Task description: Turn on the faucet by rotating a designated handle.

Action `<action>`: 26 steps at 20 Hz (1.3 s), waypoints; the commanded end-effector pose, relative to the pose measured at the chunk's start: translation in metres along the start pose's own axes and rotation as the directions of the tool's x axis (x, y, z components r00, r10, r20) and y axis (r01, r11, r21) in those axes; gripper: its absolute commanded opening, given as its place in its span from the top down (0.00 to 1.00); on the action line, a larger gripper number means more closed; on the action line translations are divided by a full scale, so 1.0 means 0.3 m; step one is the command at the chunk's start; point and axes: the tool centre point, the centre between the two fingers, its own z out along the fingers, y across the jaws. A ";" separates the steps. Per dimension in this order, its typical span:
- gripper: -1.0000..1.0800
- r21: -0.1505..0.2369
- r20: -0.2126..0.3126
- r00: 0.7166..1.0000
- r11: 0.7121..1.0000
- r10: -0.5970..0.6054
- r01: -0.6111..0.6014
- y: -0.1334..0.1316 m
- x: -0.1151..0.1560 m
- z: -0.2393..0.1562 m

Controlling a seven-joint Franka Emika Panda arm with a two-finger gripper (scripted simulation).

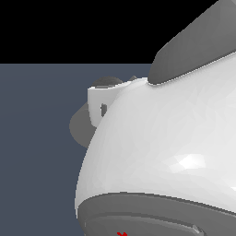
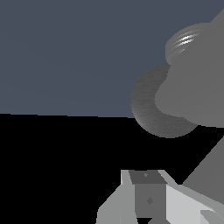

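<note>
The faucet (image 2: 192, 87) is a thick matte grey cylinder on a darker round base (image 2: 148, 107), filling one side of the wrist view. My gripper (image 2: 148, 179) sits close beside it, with one finger (image 2: 149, 199) showing as a grey pad on a white block. A grey slanted shape (image 2: 205, 168) runs right next to that finger; I cannot tell whether it is the handle. In the exterior view the arm's white body (image 1: 161, 147) hides nearly everything. Only the base's edge (image 1: 77, 126) and a white gripper part (image 1: 99, 103) peek out behind it.
A flat dark blue-grey floor (image 1: 41, 152) spreads around the faucet, ending in black background beyond it.
</note>
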 end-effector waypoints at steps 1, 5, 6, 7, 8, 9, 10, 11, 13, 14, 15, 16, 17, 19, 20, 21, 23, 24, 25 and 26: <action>1.00 -0.027 0.019 0.999 0.999 0.028 -0.028 0.086 -0.069 0.000; 1.00 -0.033 0.030 0.999 0.999 0.029 -0.028 0.130 -0.103 -0.001; 1.00 -0.035 0.033 0.999 0.999 0.029 -0.028 0.141 -0.112 -0.001; 1.00 -0.037 0.036 0.999 0.999 0.029 -0.027 0.151 -0.120 -0.002; 1.00 -0.038 0.039 0.999 0.999 0.029 -0.027 0.162 -0.129 -0.002; 1.00 -0.040 0.041 0.999 0.999 0.029 -0.027 0.173 -0.137 -0.002; 1.00 -0.042 0.044 0.999 0.999 0.029 -0.027 0.184 -0.146 -0.003; 1.00 -0.043 0.047 0.998 0.999 0.029 -0.027 0.194 -0.154 -0.003; 1.00 -0.047 0.053 0.998 0.999 0.029 -0.027 0.216 -0.171 -0.004; 1.00 -0.048 0.055 0.998 0.998 0.030 -0.027 0.226 -0.180 -0.005; 1.00 -0.050 0.058 0.998 0.998 0.030 -0.027 0.237 -0.188 -0.005; 1.00 -0.052 0.061 0.998 0.998 0.030 -0.027 0.248 -0.196 -0.006; 1.00 -0.053 0.064 0.998 0.998 0.030 -0.027 0.258 -0.205 -0.006; 1.00 -0.076 0.119 0.992 0.995 -0.048 0.057 0.160 -0.141 0.017; 1.00 -0.083 0.137 0.988 0.993 -0.073 0.085 0.200 -0.155 -0.006; 1.00 -0.082 0.135 0.988 0.993 -0.070 0.082 0.209 -0.157 -0.007; 1.00 -0.080 0.130 0.989 0.994 -0.064 0.075 0.225 -0.160 -0.008; 1.00 -0.080 0.128 0.990 0.994 -0.061 0.072 0.234 -0.162 -0.009; 1.00 -0.079 0.126 0.990 0.995 -0.058 0.069 0.242 -0.164 -0.009; 1.00 -0.078 0.124 0.991 0.995 -0.055 0.065 0.250 -0.165 -0.010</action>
